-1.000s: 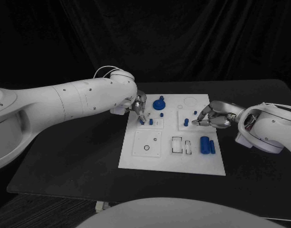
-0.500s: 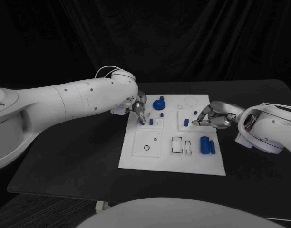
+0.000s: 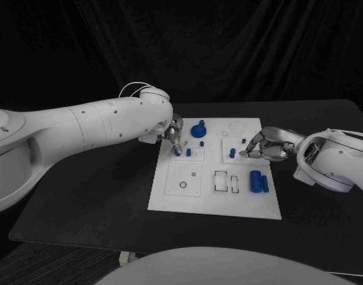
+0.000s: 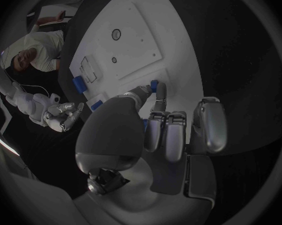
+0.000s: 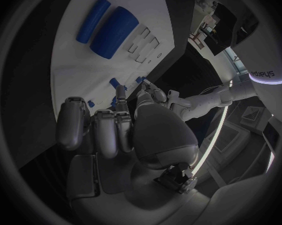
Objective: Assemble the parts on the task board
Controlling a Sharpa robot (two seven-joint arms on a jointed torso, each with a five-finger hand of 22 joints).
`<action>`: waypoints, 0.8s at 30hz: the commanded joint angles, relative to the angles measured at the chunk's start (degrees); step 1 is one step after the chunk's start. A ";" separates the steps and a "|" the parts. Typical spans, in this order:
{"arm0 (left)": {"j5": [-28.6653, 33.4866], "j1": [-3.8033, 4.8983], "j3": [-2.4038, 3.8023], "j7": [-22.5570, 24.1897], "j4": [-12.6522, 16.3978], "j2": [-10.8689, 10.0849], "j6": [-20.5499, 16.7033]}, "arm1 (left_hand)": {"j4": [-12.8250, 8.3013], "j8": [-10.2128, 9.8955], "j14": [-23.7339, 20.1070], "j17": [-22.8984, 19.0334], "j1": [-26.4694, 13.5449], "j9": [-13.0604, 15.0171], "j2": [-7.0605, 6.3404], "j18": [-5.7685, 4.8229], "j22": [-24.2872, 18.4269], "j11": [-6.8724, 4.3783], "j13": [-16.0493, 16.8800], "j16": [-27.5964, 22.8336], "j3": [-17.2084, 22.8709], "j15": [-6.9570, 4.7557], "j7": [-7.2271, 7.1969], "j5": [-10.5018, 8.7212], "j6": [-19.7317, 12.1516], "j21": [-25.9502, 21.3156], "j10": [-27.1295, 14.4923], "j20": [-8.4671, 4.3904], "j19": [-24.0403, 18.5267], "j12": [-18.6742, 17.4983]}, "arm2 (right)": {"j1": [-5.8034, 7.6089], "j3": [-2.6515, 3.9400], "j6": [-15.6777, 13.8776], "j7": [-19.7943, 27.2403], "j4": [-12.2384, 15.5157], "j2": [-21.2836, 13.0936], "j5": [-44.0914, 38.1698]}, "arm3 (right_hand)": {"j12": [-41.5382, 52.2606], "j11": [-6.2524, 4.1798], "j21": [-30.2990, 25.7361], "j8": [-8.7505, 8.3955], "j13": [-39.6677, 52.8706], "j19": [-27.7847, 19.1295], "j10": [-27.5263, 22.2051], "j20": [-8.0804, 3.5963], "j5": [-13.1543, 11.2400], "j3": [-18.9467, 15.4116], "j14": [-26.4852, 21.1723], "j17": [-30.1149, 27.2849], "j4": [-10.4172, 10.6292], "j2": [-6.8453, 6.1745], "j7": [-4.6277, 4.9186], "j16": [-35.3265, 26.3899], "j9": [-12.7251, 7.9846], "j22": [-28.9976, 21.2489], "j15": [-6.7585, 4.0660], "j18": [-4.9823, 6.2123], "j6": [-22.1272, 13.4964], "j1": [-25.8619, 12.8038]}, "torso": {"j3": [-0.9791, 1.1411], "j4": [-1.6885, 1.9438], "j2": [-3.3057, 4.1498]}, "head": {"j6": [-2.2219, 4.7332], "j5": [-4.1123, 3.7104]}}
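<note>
The white task board [image 3: 200, 196] lies mid-table. My left hand [image 3: 172, 134] reaches over its far left part and pinches a small blue peg [image 3: 177, 152] between thumb and a fingertip, its lower end at the board; the left wrist view shows the same peg [image 4: 155, 85] at my fingertips [image 4: 143, 91]. My right hand [image 3: 267, 146] hovers over the board's right side with loosely curled fingers and nothing visibly held. Its fingertips [image 5: 121, 91] sit close to small upright pegs [image 5: 114, 81]. A blue knob [image 3: 198, 129] stands at the far end of the board.
Two blue cylinders [image 3: 256, 181] lie side by side on the board's right part, also seen in the right wrist view [image 5: 116, 32]. Short pegs [image 3: 188, 152] stand beside my left fingertips. Black table [image 3: 96, 196] surrounds the board, with room on the left and front.
</note>
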 commanded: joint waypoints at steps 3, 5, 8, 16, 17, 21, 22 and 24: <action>0.26 -0.20 -0.01 0.56 -0.18 0.13 -1.26 | -3.77 -0.31 6.05 15.09 -0.68 0.03 1.04 0.57 10.28 -0.10 11.95 0.15 3.40 0.18 -0.36 -2.49 -0.68 -0.26 3.23 -0.08 -0.45 -0.19 | -0.15 0.03 0.52 -0.32 0.07 -0.03 -0.07 | -0.30 -0.42 -0.21 -0.39 -2.15 -0.29 0.97 -0.03 0.12 -0.12 3.19 5.21 -0.22 0.47 0.18 -0.11 -0.08 9.83 -0.40 0.79 0.35 1.04 | 0.00 -0.02 0.01 | 0.00 0.08; 0.26 -0.22 -0.01 0.79 -0.21 0.15 -1.77 | -3.64 -0.34 6.05 15.09 -0.77 0.02 1.15 0.57 10.28 -0.10 11.95 0.15 3.32 0.17 -0.37 -2.59 -0.71 -0.27 3.23 -0.09 -0.45 -0.19 | -0.15 0.03 0.52 -0.32 0.09 -0.05 -0.07 | -0.30 -0.42 -0.21 -0.39 -2.15 -0.29 0.97 -0.03 0.12 -0.12 3.19 5.21 -0.22 0.47 0.18 -0.11 -0.08 9.83 -0.40 0.79 0.35 1.04 | 0.01 -0.01 0.02 | 0.00 0.04; 0.26 -0.24 -0.01 1.03 -0.25 0.20 -2.22 | -3.63 -0.35 6.05 15.09 -0.76 0.02 1.18 0.57 10.28 -0.11 11.96 0.15 3.32 0.16 -0.37 -2.58 -0.73 -0.27 3.24 -0.09 -0.45 -0.18 | -0.16 0.03 0.54 -0.33 0.11 -0.08 -0.07 | -0.30 -0.42 -0.21 -0.39 -2.15 -0.29 0.97 -0.03 0.12 -0.12 3.19 5.21 -0.22 0.47 0.18 -0.11 -0.08 9.83 -0.40 0.79 0.35 1.04 | 0.01 -0.01 0.02 | 0.00 -0.01; 0.26 -0.46 -0.01 1.03 -0.45 0.48 -1.82 | -3.10 -0.65 6.05 15.09 -1.00 -0.17 1.60 0.61 10.23 -0.12 11.95 0.15 2.52 0.14 -0.40 -4.14 -1.02 -0.46 3.16 -0.12 -0.55 -0.21 | -0.17 0.03 0.59 -0.34 0.17 -0.14 -0.07 | -0.30 -0.42 -0.21 -0.39 -2.15 -0.29 0.97 -0.03 0.12 -0.12 3.19 5.21 -0.22 0.47 0.18 -0.11 -0.08 9.83 -0.40 0.79 0.35 1.04 | 0.01 0.03 -0.04 | 0.00 -0.08; 0.26 -0.51 -0.01 1.02 -0.47 0.51 -1.71 | -3.02 -0.67 6.05 15.09 -1.02 -0.20 1.66 0.62 10.22 -0.12 11.95 0.15 2.38 0.14 -0.41 -4.46 -1.00 -0.52 3.16 -0.12 -0.58 -0.21 | -0.17 0.03 0.60 -0.35 0.17 -0.14 -0.07 | -0.30 -0.42 -0.21 -0.39 -2.15 -0.29 0.97 -0.03 0.12 -0.12 3.19 5.21 -0.22 0.47 0.18 -0.11 -0.08 9.83 -0.40 0.79 0.35 1.04 | 0.02 0.03 -0.03 | 0.00 -0.04; 0.26 -0.75 -0.01 0.88 -0.43 0.55 -1.10 | -2.75 -0.71 6.05 15.09 -1.13 -0.30 1.82 0.61 10.23 -0.14 11.94 0.15 1.96 0.13 -0.45 -5.24 -0.85 -0.49 3.13 -0.13 -0.56 -0.23 | -0.18 0.03 0.59 -0.35 0.17 -0.14 -0.07 | -0.30 -0.42 -0.21 -0.39 -2.15 -0.29 0.97 -0.03 0.12 -0.12 3.19 5.21 -0.22 0.47 0.18 -0.11 -0.08 9.83 -0.40 0.79 0.35 1.04 | 0.01 0.02 0.00 | 0.00 -0.10; 0.26 -0.79 -0.01 0.79 -0.40 0.54 -0.95 | -2.65 -0.72 6.05 15.09 -1.20 -0.33 1.82 0.61 10.22 -0.15 11.96 0.15 1.81 0.13 -0.47 -5.47 -0.78 -0.50 3.14 -0.13 -0.57 -0.20 | -0.18 0.03 0.59 -0.35 0.17 -0.14 -0.07 | -0.30 -0.42 -0.21 -0.39 -2.15 -0.29 0.97 -0.03 0.12 -0.12 3.19 5.21 -0.22 0.47 0.18 -0.11 -0.08 9.83 -0.40 0.79 0.35 1.04 | 0.00 0.00 0.01 | 0.00 -0.04; 0.26 -0.85 -0.01 0.58 -0.34 0.53 -0.65 | -2.53 -0.71 6.05 15.09 -1.29 -0.37 1.83 0.61 10.23 -0.16 11.99 0.15 1.62 0.12 -0.50 -5.70 -0.68 -0.49 3.16 -0.14 -0.56 -0.16 | -0.19 0.03 0.60 -0.35 0.16 -0.14 -0.07 | -0.30 -0.42 -0.21 -0.39 -2.15 -0.29 0.97 -0.03 0.12 -0.12 3.19 5.21 -0.22 0.47 0.18 -0.11 -0.08 9.83 -0.40 0.79 0.35 1.04 | 0.01 -0.01 0.02 | 0.00 0.05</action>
